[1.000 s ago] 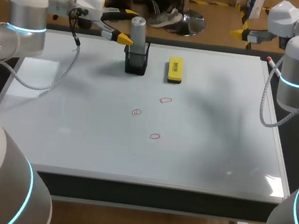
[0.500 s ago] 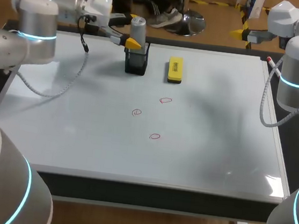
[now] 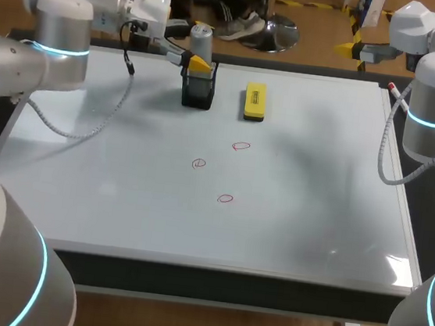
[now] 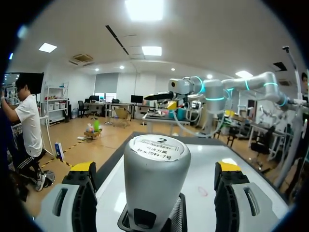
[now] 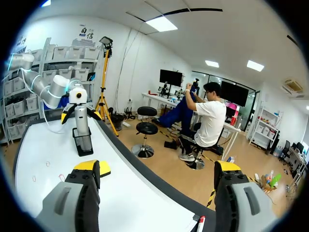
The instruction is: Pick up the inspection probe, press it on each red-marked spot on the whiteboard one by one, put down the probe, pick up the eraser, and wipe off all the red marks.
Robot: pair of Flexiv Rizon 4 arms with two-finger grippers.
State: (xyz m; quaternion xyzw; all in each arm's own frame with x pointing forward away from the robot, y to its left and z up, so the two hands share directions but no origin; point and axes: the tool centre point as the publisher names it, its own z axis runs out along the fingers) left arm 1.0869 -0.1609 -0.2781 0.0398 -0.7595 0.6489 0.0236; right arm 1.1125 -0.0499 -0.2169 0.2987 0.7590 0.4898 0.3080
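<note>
At 12 o'clock on white surface (image 3: 122,168), left gripper (image 4: 155,169) jaws spread around grey cylindrical probe (image 3: 201,39) in black holder (image 3: 197,90); right gripper (image 5: 157,169) jaws spread, empty. Red circle marks (image 3: 225,198) and yellow block eraser (image 3: 254,103) look untouched, so all steps remain.

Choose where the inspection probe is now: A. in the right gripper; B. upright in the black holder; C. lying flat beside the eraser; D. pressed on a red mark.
B: the probe stands upright in the black holder, between the open fingers of the left gripper.
</note>
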